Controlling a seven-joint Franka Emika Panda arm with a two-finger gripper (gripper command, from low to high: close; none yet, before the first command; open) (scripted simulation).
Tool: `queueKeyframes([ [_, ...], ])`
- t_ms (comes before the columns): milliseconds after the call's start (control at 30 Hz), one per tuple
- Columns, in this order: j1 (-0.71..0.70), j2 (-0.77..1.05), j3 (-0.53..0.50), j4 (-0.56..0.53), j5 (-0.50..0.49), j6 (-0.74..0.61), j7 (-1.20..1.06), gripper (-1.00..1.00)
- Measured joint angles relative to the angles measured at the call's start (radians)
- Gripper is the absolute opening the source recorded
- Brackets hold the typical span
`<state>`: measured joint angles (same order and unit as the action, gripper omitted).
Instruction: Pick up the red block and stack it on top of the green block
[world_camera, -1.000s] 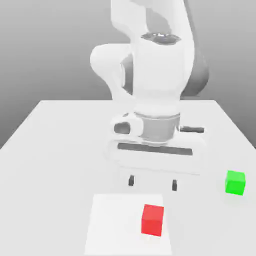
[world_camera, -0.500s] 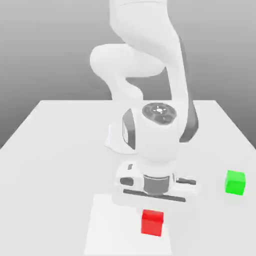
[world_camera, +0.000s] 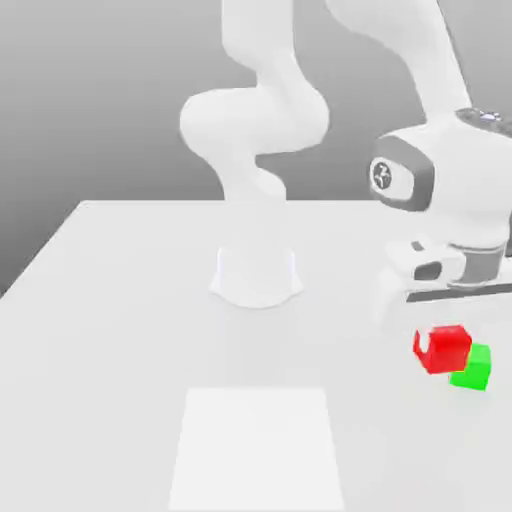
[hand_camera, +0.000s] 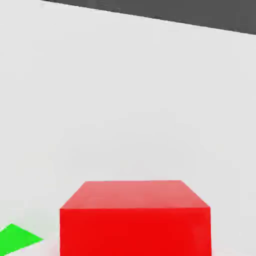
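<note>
Overhead, red block (hand_camera: 135, 230) hiding claw tips.Exteriorly, red block (world_camera: 448, 349) overlapping green block (world_camera: 474, 368).

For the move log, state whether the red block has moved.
Yes: from the white square toward the exterior view's right, the red block now off it.

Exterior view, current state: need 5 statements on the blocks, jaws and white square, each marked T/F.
1. The red block is lying on the white square. False: it is up with the gripper, away from the square.
2. The jaws are shut on the red block. True.
3. The red block partly covers the green block in the exterior view. True.
4. The green block is on the white square. False: it is on the table, off to the exterior view's right of the square.
5. The red block is toward the exterior view's right from the white square. True.
</note>
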<state>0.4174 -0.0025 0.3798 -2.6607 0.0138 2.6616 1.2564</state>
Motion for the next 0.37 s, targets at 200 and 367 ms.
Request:
queueKeyframes([
  [200, 0.139, 0.099, -0.046, 0.003, -0.102, 0.089, 0.104, -1.00],
  [367, 0.165, 0.186, -0.094, 0.007, -0.181, 0.165, 0.162, 1.00],
])
